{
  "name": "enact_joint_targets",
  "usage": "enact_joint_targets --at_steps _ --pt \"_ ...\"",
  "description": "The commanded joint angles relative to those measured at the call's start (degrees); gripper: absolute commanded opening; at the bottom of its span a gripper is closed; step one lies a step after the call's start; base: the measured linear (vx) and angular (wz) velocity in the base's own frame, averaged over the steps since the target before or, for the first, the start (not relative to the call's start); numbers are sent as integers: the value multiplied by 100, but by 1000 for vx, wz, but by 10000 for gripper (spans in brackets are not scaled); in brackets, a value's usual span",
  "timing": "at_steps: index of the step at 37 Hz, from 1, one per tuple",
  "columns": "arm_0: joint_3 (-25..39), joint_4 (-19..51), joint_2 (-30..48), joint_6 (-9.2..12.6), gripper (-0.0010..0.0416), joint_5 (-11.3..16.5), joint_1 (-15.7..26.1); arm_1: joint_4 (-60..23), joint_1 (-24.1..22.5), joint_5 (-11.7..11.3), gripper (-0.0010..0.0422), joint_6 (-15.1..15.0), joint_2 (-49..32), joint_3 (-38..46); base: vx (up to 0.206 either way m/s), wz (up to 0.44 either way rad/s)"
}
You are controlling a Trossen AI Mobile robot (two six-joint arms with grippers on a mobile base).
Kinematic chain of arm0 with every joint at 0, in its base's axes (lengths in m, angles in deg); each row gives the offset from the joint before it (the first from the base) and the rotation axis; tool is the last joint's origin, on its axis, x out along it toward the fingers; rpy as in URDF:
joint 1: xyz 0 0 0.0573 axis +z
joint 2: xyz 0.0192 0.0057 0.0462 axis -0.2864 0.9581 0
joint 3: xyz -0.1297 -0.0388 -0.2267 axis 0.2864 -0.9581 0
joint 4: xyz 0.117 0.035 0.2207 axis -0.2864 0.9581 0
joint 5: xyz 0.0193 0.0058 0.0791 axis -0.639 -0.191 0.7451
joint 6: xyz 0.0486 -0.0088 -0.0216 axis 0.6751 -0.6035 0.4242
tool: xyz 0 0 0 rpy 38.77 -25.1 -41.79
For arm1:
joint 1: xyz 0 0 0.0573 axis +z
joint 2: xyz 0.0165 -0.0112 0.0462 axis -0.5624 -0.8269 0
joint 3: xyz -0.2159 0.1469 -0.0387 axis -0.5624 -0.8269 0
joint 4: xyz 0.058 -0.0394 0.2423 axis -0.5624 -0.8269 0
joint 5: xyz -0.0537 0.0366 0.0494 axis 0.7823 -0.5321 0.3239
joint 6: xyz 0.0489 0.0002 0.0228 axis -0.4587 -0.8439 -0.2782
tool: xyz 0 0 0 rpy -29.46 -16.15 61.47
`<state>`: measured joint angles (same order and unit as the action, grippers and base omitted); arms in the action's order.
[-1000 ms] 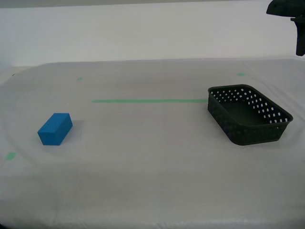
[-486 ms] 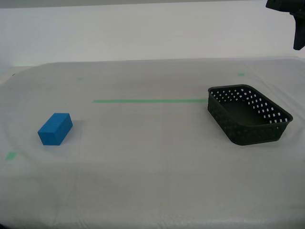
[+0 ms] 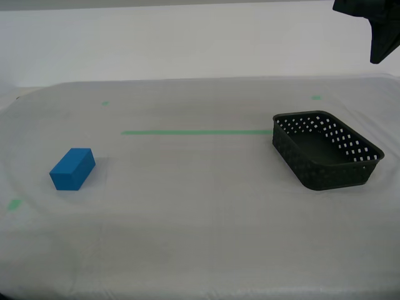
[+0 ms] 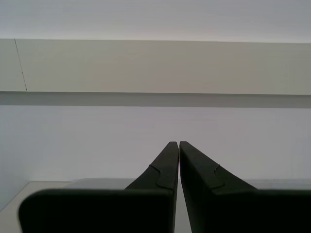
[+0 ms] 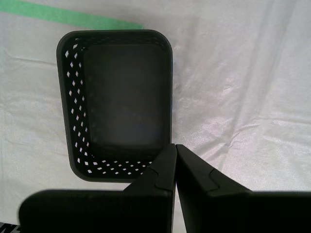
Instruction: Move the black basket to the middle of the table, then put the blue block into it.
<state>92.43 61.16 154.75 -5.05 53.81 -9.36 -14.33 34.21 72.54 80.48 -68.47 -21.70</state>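
**One gripper over the basket, nothing moved yet**

You have my first gripper [image 5: 175, 145], jaws pressed together and empty, high above the basket [image 3: 325, 150] at the exterior view's right. The block [image 3: 72, 168] sits well apart at its left. My second gripper [image 4: 179, 143] is likewise closed.
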Motion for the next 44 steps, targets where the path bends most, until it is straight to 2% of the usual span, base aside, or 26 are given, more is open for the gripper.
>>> enact_joint_targets --at_steps 1,6,11,27,28,31,34,41,44 --pt "7 -13 0 -13 8 -66 22 31 -2 -4 0 -9 0 2 0 0" --pt "7 -144 0 -20 48 -175 35 31 -2 -4 0 -9 0 2 0 0" --pt "7 -173 0 -17 113 -197 59 31 0 -4 0 -9 0 2 0 0" --pt "-42 -199 0 26 403 -240 70 31 -2 -4 0 -9 0 2 0 0" --pt "-61 -205 0 26 411 -249 70 31 -2 -4 0 -9 0 2 0 0" --pt "-131 -315 0 28 382 -247 70 31 -2 -4 0 -9 0 2 0 0" --pt "-249 -527 0 57 371 -234 76 31 0 -4 0 -9 0 4 0 0" --pt "-564 -905 15 81 407 -243 96 31 -2 -4 0 -9 2 2 0 0" --pt "-693 -1038 15 90 391 -240 103 31 -2 -4 0 -9 0 2 0 0"
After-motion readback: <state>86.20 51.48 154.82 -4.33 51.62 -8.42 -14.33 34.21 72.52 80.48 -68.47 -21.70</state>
